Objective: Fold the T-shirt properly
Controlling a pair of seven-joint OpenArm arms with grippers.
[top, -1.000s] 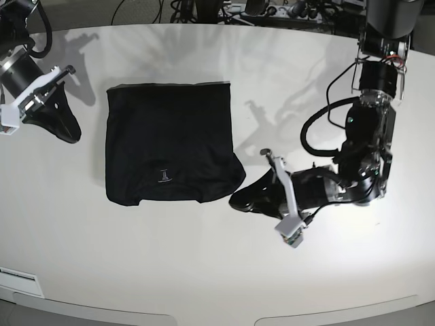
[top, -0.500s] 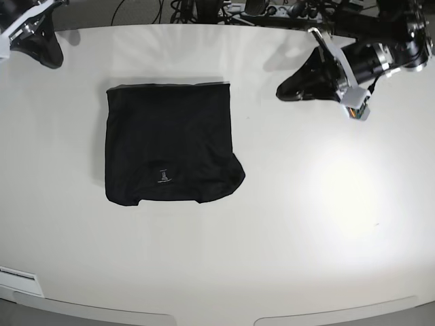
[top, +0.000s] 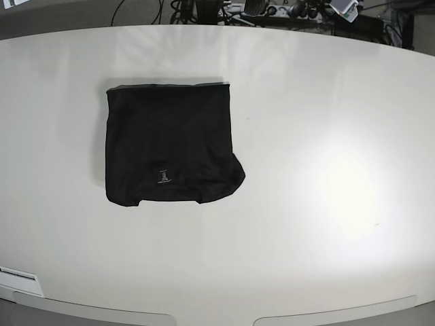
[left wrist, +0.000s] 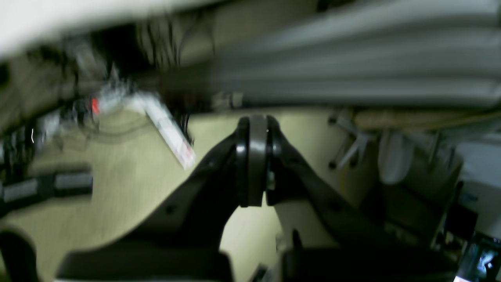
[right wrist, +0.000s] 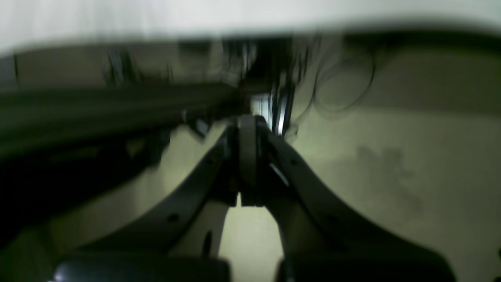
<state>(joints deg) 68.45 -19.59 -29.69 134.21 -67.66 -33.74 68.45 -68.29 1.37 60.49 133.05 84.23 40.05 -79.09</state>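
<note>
The black T-shirt (top: 170, 153) lies folded into a rough rectangle on the white table (top: 306, 204), left of centre in the base view, with a tiny pale label mark (top: 163, 176) near its front edge. Neither arm shows over the table in the base view. In the left wrist view my left gripper (left wrist: 254, 164) is shut and empty, pointing away from the table at blurred room clutter. In the right wrist view my right gripper (right wrist: 246, 156) is shut and empty, also facing blurred floor and cables. The T-shirt does not show in either wrist view.
Cables and equipment (top: 258, 8) sit beyond the table's far edge. A white label strip (top: 17, 275) lies at the table's front left edge. Both wrist views are motion-blurred.
Both arms have pulled up and back, out of the base view. The T-shirt has not moved.
</note>
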